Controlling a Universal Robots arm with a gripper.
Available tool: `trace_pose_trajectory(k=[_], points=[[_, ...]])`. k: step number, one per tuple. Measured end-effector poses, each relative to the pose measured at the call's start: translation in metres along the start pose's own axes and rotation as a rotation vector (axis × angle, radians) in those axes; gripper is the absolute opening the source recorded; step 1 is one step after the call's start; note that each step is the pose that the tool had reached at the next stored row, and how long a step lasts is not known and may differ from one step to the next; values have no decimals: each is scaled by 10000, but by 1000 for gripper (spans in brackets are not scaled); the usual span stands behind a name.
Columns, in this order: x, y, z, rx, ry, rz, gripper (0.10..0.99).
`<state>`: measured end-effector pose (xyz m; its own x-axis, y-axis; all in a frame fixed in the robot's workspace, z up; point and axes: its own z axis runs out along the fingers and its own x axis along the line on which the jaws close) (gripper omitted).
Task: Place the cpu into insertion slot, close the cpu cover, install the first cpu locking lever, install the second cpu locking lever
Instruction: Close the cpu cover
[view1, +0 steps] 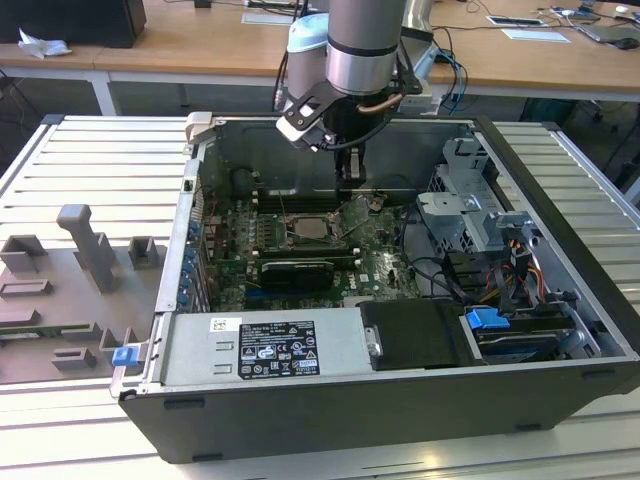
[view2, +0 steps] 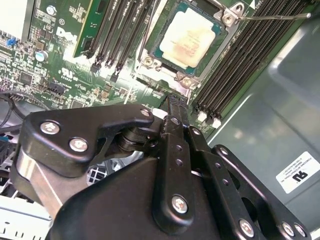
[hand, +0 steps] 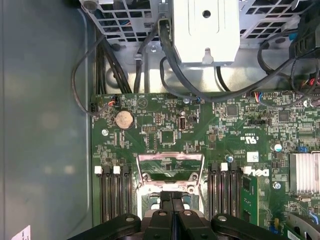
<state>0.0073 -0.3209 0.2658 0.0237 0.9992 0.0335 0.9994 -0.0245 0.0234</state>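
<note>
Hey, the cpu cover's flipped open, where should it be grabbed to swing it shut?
Probably take the cover by its free bar, the edge farthest from the cpu, coming from above. It is a thin windowed frame, seemingly tilted up off the board, so that bar leaves both faces open for the jaws.

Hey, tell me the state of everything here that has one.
cpu: seated in the insertion slot.
cpu cover: open, swung up off the cpu.
locking lever: unlatched, swung clear.
gripper: shut, tips near the cover's base.
computer case: side open.
</note>
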Motion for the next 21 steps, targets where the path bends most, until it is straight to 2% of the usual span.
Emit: trace_pose_trajectory(k=[21], points=[[6,257,6,0,1,0,106]])
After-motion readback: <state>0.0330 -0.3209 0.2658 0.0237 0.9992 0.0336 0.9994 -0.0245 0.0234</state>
